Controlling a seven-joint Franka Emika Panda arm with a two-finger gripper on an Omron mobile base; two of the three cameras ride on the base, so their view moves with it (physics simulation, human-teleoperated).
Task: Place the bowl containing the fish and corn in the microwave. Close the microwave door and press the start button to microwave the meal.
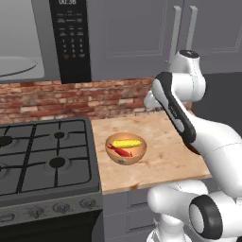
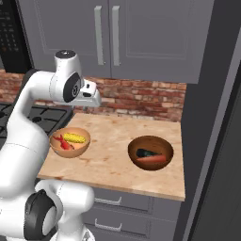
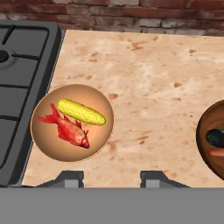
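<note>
Orange-tan bowl (image 3: 72, 123) holding the red fish (image 3: 68, 128) and corn (image 3: 82, 112) sits near the table's (image 3: 153, 78) stove-side edge; the tool (image 3: 112, 178) hovers above, released, grasping nothing.

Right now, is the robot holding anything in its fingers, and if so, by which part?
Nothing is held. The fingers stand apart over the bare counter, with the bowl of fish and corn untouched below them.
</note>
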